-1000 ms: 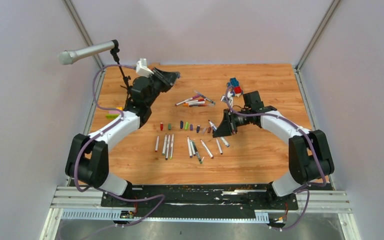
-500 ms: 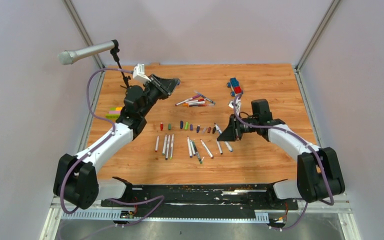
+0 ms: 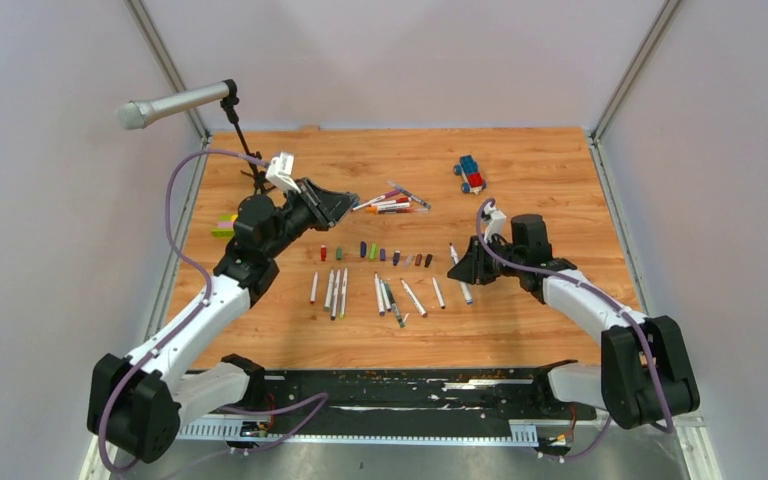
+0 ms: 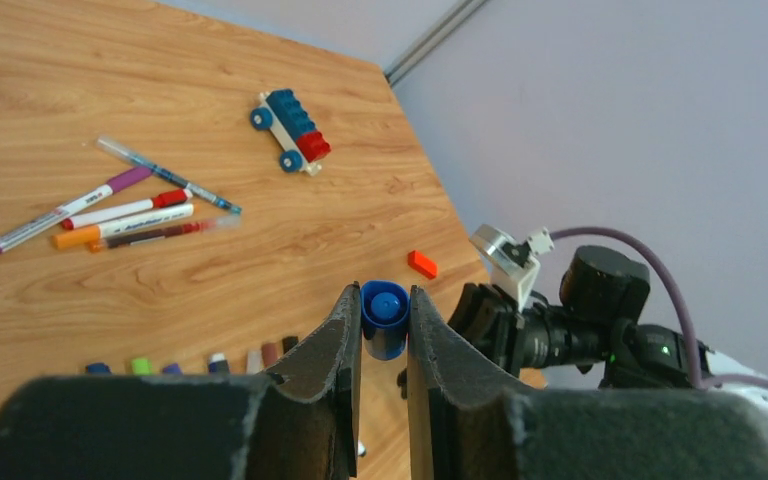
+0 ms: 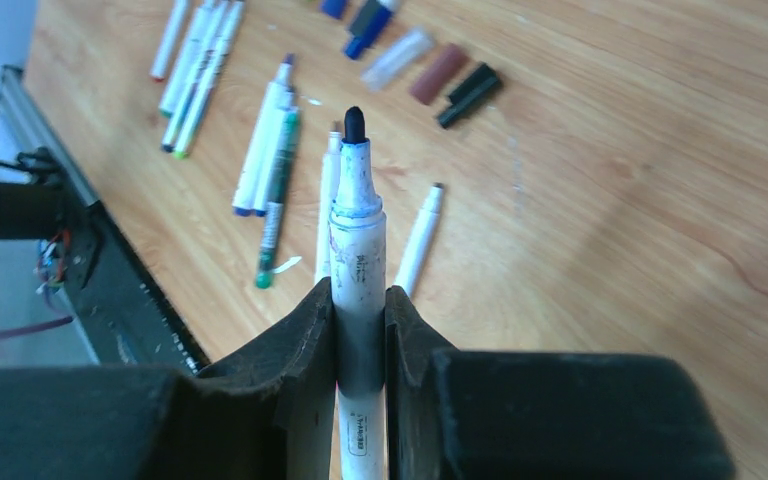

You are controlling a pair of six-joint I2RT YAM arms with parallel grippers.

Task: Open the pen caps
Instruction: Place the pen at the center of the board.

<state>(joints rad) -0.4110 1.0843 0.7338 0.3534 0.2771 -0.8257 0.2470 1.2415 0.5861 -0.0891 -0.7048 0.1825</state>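
Top view: left pincer (image 3: 345, 203) raised over the worktop a little left of centre, just beside the heap of capped pens (image 3: 392, 202). Right pincer (image 3: 463, 268) low at the right end of the cap row (image 3: 375, 253). Bare-pen row (image 3: 375, 295) lies nearside of the caps and left of the right pincer, so that arm is nearer. Wood-grain top, plain grey walls, microphone (image 3: 175, 103) far left

Left wrist: pincer clamped on a blue cap (image 4: 384, 318); cap row below and to its left

Right wrist: pincer clamped on an uncapped pen (image 5: 358, 230), long axis across the fingers, dark tip aimed at the far side of the worktop, roughly parallel to the bare pens. My guess: lay it alongside
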